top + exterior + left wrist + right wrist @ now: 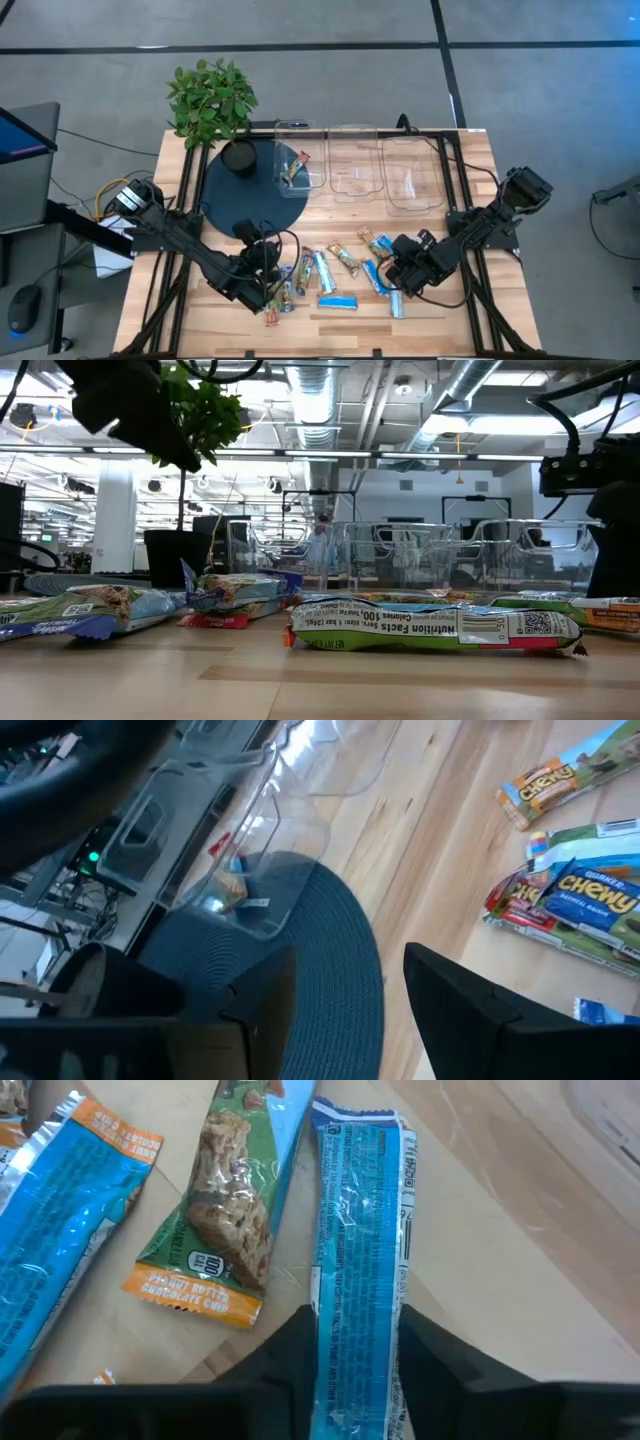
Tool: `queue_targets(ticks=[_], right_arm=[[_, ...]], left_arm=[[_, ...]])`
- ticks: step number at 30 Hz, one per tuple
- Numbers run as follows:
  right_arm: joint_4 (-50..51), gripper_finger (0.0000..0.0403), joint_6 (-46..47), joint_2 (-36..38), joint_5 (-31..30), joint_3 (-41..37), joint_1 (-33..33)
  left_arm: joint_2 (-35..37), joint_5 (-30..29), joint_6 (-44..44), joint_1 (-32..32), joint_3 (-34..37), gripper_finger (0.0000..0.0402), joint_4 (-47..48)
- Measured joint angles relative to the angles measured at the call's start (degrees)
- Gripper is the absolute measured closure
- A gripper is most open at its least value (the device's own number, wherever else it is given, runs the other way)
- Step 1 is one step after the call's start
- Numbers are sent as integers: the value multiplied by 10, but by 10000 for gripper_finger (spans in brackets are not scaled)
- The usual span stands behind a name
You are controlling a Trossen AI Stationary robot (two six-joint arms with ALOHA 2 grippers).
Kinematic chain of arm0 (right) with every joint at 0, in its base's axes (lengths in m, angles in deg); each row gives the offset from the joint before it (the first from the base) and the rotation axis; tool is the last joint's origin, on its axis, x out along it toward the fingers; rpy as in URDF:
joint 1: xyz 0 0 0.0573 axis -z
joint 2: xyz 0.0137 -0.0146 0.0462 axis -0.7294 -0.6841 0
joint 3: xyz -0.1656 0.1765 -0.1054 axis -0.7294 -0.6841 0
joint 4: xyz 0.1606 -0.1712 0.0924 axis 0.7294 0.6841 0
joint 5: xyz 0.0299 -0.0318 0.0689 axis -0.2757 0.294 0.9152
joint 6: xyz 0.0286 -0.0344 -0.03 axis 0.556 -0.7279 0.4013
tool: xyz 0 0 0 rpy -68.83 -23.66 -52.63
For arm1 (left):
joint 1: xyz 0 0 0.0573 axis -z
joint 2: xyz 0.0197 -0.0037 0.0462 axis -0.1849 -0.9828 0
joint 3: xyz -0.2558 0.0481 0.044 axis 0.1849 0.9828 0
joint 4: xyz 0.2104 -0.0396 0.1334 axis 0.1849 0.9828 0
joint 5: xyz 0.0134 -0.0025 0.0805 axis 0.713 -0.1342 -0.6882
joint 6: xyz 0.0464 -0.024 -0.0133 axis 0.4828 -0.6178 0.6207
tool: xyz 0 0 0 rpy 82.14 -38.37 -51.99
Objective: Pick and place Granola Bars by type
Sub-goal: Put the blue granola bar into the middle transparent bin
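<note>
Granola Bars (330, 277): one blue bar (358, 1270) pinched between right end effector (352, 1348) fingers.

A wooden table (470, 200) is carrying three clear tubs (358, 165), a potted plant (215, 105) sitting on a dark round mat (225, 200), and granola bars (325, 272) lying scattered, perhaps a dozen, between the two grippers.

high: overhead, straight down | low: tabletop level | wrists: close | shared: granola bars (325, 272)
</note>
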Motion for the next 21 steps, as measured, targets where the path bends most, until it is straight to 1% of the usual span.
queue_targets(ticks=[3,10,21], right_arm=[[-1,314,0,0,-1,2,0],[-2,297,0,-1,7,12,0],[-2,319,0,-1,-5,12,0]], left_arm=[[0,3,-5,0,8,219,-9],[0,3,-5,0,10,219,-9],[0,3,-6,0,10,219,-17]])
